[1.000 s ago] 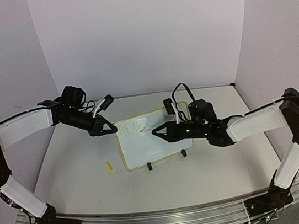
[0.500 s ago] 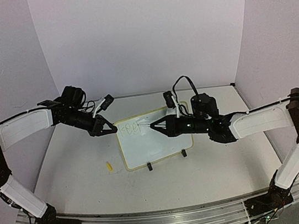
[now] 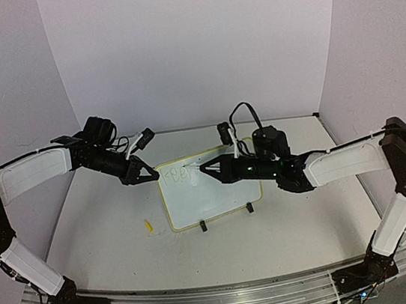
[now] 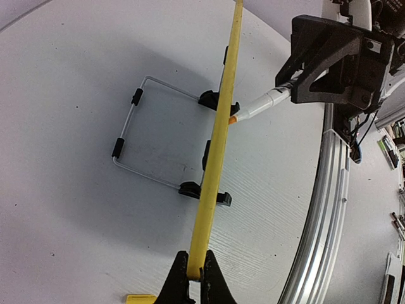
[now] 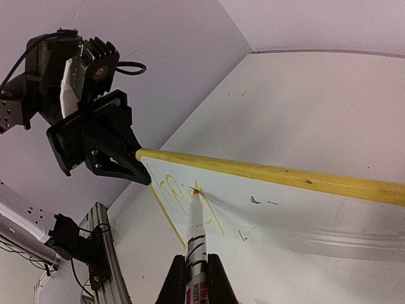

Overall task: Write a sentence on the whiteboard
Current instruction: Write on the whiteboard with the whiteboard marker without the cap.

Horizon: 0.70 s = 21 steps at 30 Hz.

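– Top external view, from the left: what does the left gripper [image 3: 150, 176] have?
– Its jaws are closed tight on the upper left corner of the whiteboard [image 3: 205, 197]. The left wrist view shows the fingertips [image 4: 204, 271] pinching the pale yellow rim, with the board seen edge-on.
– And the board itself?
– It is small and white with rounded corners. It sits mid-table between the two grippers, held up on two black clip feet [image 3: 204, 227] and leaning on a wire stand [image 4: 136, 136].
– Can you read the sentence [image 3: 178, 174]?
– No. It is a faint yellow-green scrawl in the board's upper left part, thin and too pale to make out. The right wrist view shows only a few strokes [image 5: 166, 189].
– Further right?
– The right gripper [image 3: 207, 168] is clamped on a marker [image 5: 195, 234], whose orange tip sits at the board's face just right of the scrawl. Whether it touches I cannot tell.
– Anything cut off?
– The board's right end runs out of the right wrist view. A small yellow piece [image 3: 148, 225] lies on the table [image 3: 99, 219] left of the board, too small to identify.
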### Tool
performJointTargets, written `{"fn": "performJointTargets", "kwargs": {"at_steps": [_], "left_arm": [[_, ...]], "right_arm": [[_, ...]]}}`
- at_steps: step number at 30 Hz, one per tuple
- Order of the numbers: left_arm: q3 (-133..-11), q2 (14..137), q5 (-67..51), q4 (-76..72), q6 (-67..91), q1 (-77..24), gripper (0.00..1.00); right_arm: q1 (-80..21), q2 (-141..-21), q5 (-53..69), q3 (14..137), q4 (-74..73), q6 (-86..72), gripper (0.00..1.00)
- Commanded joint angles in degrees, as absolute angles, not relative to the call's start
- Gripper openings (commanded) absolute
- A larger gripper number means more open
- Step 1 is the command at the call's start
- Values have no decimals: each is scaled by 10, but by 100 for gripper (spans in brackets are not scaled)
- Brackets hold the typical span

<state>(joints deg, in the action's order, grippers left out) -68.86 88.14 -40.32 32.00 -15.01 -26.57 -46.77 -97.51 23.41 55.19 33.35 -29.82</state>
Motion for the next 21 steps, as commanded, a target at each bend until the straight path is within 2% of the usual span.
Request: {"fn": "performJointTargets", "kwargs": {"at_steps": [1, 11, 21], "left_arm": [[-691, 866, -373, 318, -168, -264, 0], [-690, 865, -373, 318, -168, -264, 0], [-690, 865, -373, 318, -168, -264, 0]], "right_arm": [[-465, -962, 177, 549, 349, -296, 0], [-464, -916, 119, 504, 354, -293, 0], [-465, -949, 178, 519, 333, -295, 0]]}}
